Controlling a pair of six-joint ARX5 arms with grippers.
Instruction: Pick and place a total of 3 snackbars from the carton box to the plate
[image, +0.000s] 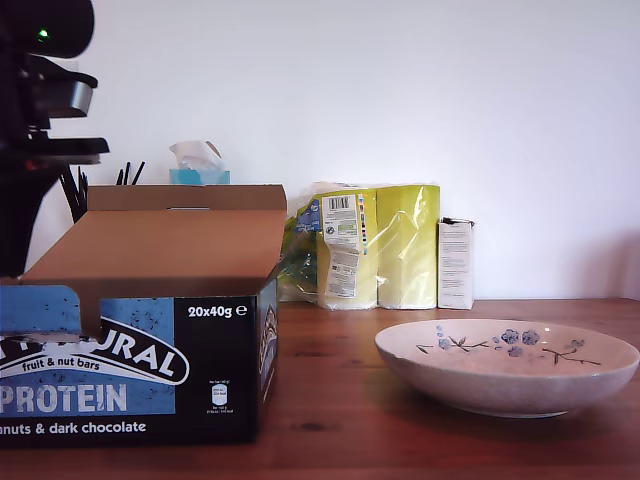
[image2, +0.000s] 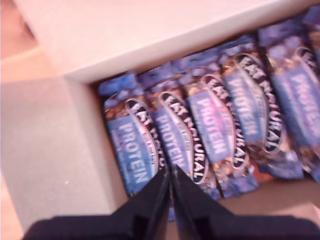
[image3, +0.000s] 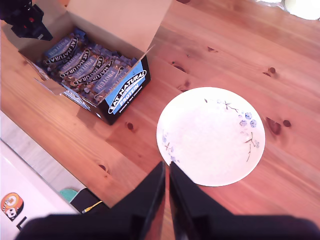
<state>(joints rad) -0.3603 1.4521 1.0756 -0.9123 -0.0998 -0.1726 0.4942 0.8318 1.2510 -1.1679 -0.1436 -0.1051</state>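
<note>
Jaws of my first gripper clenched, empty, over snackbars; my second gripper clenched, high above plate.

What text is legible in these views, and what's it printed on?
"20x40g": front of the carton box, exterior view.
"fruit & nut bars", "PROTEIN", "...nuts & dark chocolate", cut-off "...URAL": same front.
"EAT NATURAL", "PROTEIN": box end panel, second wrist view.
"EAT NATURAL", "PROTEIN": snackbars wrappers, first wrist view, slightly blurred.
Too small to read: labels on the yellow packs, the white box.
The plate: no text.
</note>
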